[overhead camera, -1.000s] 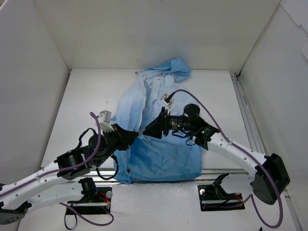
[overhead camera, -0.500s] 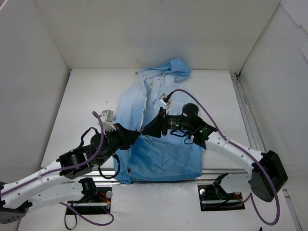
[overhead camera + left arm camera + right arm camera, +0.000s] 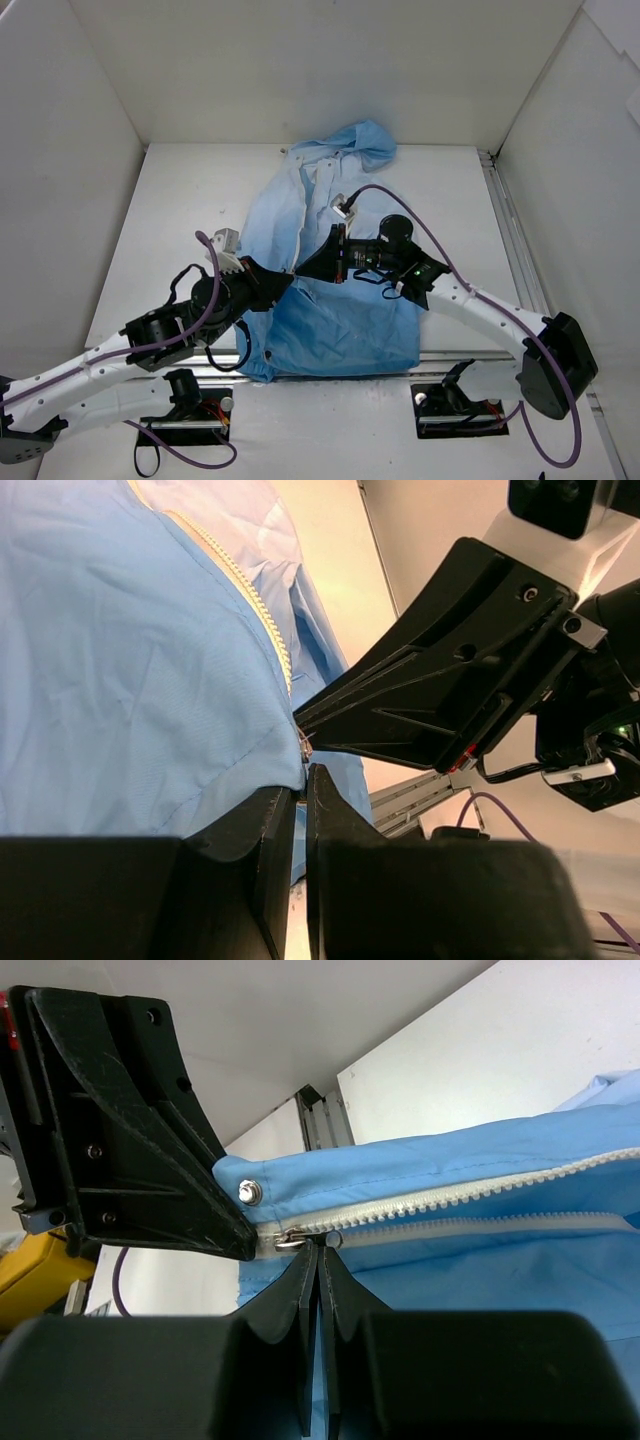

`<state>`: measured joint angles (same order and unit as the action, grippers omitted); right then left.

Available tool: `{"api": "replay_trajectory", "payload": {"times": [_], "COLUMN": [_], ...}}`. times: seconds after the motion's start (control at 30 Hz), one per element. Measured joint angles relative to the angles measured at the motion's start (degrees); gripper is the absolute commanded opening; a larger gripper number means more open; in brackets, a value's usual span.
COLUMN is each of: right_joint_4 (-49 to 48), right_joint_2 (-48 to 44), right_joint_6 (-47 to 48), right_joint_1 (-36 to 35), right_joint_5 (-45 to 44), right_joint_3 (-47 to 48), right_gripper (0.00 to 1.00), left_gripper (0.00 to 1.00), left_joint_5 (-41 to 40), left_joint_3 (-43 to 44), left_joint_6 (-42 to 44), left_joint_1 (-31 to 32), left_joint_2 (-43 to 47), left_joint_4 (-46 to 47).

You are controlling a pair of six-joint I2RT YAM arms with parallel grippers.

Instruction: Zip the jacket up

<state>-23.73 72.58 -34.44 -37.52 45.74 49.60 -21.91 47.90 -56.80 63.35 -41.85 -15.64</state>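
Right wrist: right end effector (image 3: 318, 1252) pinched on jacket (image 3: 480, 1260) zipper pull (image 3: 290, 1237).

**White Links, Black Joints, Purple Cables**

The left arm (image 3: 70, 385) and the right arm (image 3: 490, 318) are each built from white tubular links joined by black cylindrical joint housings (image 3: 560, 365). A purple cable (image 3: 211, 285) is looped along the left arm, and a second purple cable (image 3: 385, 188) is arched over the right one. A small green light (image 3: 418, 271) is lit on the right arm's black wrist. The matte black left end effector (image 3: 300, 785) and the matte black right end effector (image 3: 318, 1255) are each formed of two flat, wedge-shaped fingers. Triangular ribbing and small silver screws (image 3: 527, 594) are seen on their side plates. Black base mounts (image 3: 185, 390) are set beneath each arm.
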Motion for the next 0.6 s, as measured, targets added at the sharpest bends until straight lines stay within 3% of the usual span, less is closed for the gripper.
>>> {"api": "replay_trajectory", "payload": {"times": [0.2,0.3,0.4,0.6], "right_joint_4": [0.0,0.1,0.0,-1.1], "right_joint_2": [-1.4,-1.6,-1.6,-0.9], "right_joint_6": [0.1,-0.9,-2.4,-5.2], "right_joint_1": [0.2,1.0,3.6,6.3], "right_joint_5": [0.2,0.9,2.1,4.8], "right_joint_3": [0.0,0.0,-0.1,0.0], "right_gripper": [0.01,0.24,0.36,0.48], "left_gripper": [0.00,0.00,0.00,0.00], "left_joint_5": [0.0,0.0,0.1,1.1], "left_joint_3": [0.0,-0.1,-0.1,-0.1], "left_joint_6": [0.0,0.0,0.0,1.2], "left_joint_1": [0.0,0.0,0.0,0.0], "left_joint_2": [0.4,1.2,1.9,1.9], "left_joint_4": [-0.9,-0.7,-0.5,0.1]}}
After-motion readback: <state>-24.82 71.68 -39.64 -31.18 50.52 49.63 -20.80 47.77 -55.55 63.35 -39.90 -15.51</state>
